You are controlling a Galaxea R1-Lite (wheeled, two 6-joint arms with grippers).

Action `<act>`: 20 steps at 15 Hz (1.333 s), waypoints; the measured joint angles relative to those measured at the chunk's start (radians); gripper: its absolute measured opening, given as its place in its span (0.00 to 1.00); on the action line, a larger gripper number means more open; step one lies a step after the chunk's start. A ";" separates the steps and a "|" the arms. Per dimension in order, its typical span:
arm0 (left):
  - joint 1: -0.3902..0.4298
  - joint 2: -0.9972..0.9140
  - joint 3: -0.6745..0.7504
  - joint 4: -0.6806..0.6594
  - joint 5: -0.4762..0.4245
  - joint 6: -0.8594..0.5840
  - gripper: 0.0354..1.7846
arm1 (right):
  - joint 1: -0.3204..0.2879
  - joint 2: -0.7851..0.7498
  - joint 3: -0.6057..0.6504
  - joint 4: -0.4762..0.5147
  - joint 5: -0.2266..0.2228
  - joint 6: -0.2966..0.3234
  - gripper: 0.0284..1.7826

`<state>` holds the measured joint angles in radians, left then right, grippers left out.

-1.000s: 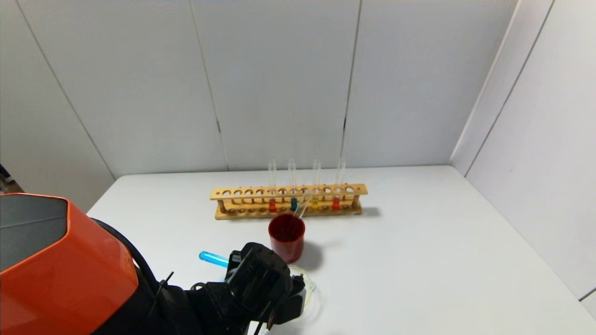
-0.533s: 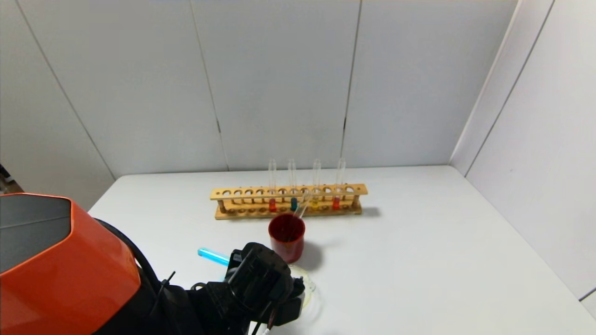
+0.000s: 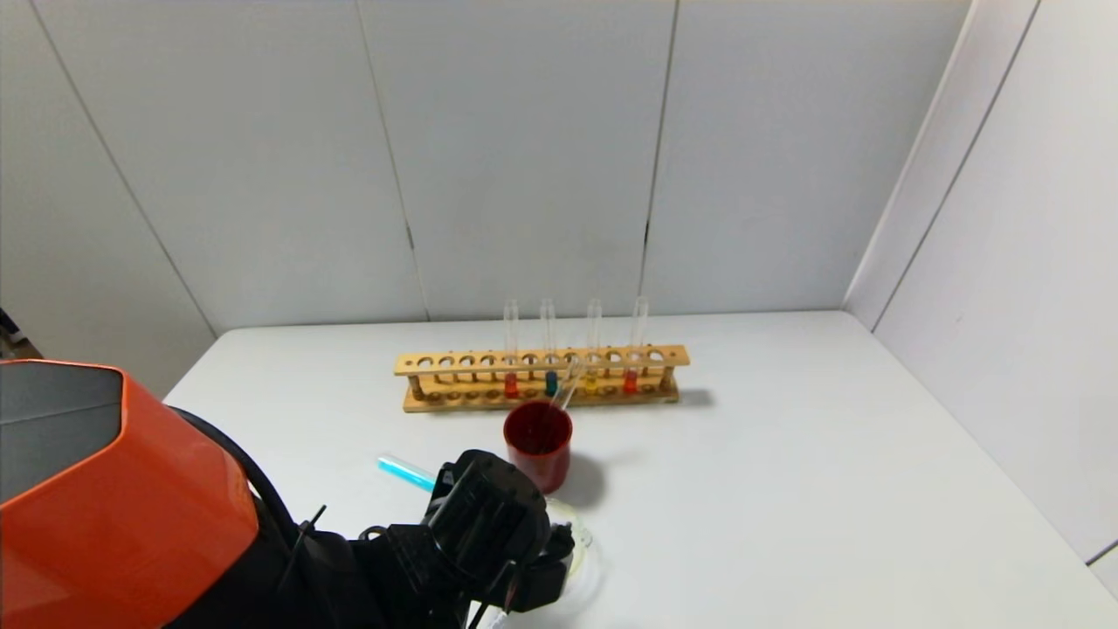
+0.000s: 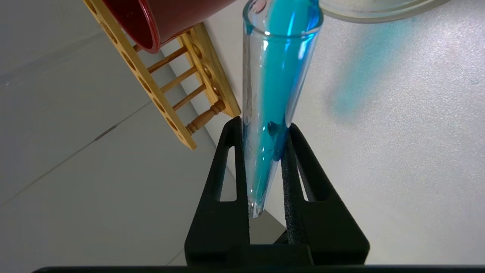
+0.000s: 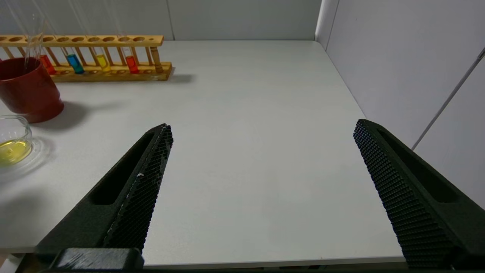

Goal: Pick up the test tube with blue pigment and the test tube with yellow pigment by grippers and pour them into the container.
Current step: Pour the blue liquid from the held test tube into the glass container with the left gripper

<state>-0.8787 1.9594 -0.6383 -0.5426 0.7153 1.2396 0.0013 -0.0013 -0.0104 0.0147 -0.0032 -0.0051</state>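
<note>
My left gripper [image 3: 493, 524] is shut on the test tube with blue pigment [image 3: 403, 472] and holds it tilted, its closed end sticking out to the left. In the left wrist view the gripper [image 4: 263, 125] grips the tube [image 4: 276, 76]. Blue liquid lies along the tube up to its mouth, which is at the rim of the container [image 4: 375, 7]. The container [image 3: 583, 546], a low clear cup, sits half hidden behind my left gripper. It holds yellow liquid [image 5: 11, 149]. My right gripper [image 5: 261, 131] is open and empty over the table's front right.
A dark-red cup [image 3: 537, 441] with an empty glass tube leaning in it stands just behind the container. The wooden rack [image 3: 541, 380] farther back holds two red-orange tubes, a blue tube [image 3: 550, 382] and a yellow tube [image 3: 591, 380]. White walls close in the back and the right.
The closed end of the blue tube has risen a little, so the tube tilts more steeply toward the container. The right arm has not moved.
</note>
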 joint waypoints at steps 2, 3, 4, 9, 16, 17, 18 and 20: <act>0.006 0.004 -0.017 0.000 -0.001 0.023 0.16 | 0.000 0.000 0.000 0.000 0.000 0.000 0.98; 0.011 0.005 -0.029 0.000 -0.001 0.044 0.16 | 0.000 0.000 0.000 0.000 0.000 0.000 0.98; 0.017 0.007 -0.039 0.000 -0.001 0.058 0.16 | 0.000 0.000 0.000 0.000 0.000 0.000 0.98; 0.027 0.021 -0.052 0.001 -0.008 0.081 0.16 | 0.000 0.000 0.000 -0.001 0.000 0.000 0.98; 0.031 0.025 -0.052 0.003 -0.007 0.138 0.16 | 0.000 0.000 0.000 0.000 0.000 0.000 0.98; 0.030 0.026 -0.054 0.002 -0.005 0.152 0.16 | 0.000 0.000 0.000 0.000 0.000 0.000 0.98; 0.030 0.027 -0.060 0.002 -0.002 0.167 0.16 | 0.000 0.000 0.000 0.000 0.000 0.000 0.98; 0.032 0.028 -0.062 0.003 0.002 0.173 0.16 | 0.000 0.000 0.000 0.000 0.000 0.000 0.98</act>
<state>-0.8470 1.9872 -0.7004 -0.5398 0.7177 1.4123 0.0013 -0.0013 -0.0104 0.0147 -0.0028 -0.0047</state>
